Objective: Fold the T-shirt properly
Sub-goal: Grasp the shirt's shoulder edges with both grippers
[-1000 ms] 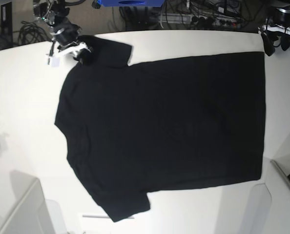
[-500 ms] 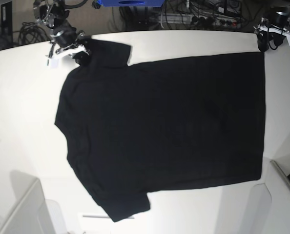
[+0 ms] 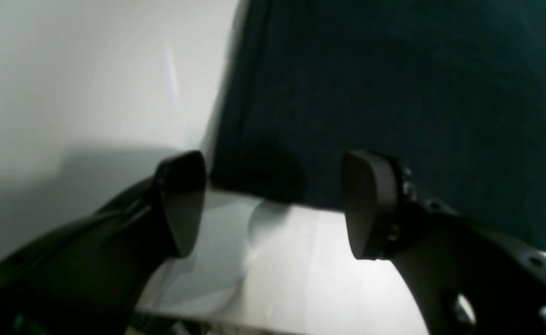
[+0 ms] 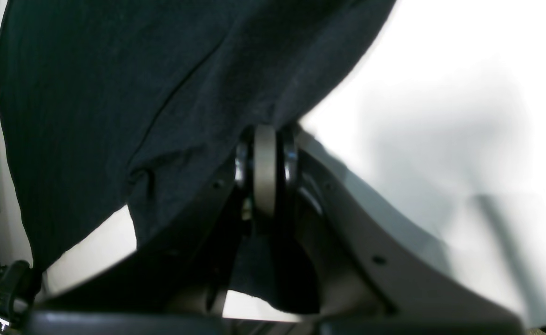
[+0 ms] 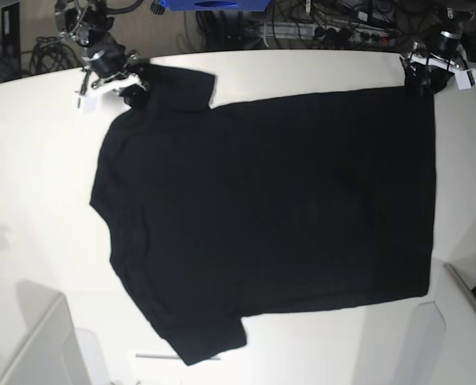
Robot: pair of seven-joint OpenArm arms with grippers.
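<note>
From my station I see the T-shirt (image 5: 270, 216) covering most of the table (image 5: 38, 176), leaving bare strips along every side where a gripper could pass, while cables (image 5: 326, 28) crowd the far edge and a pale box corner (image 5: 38, 345) blocks the near left.
</note>
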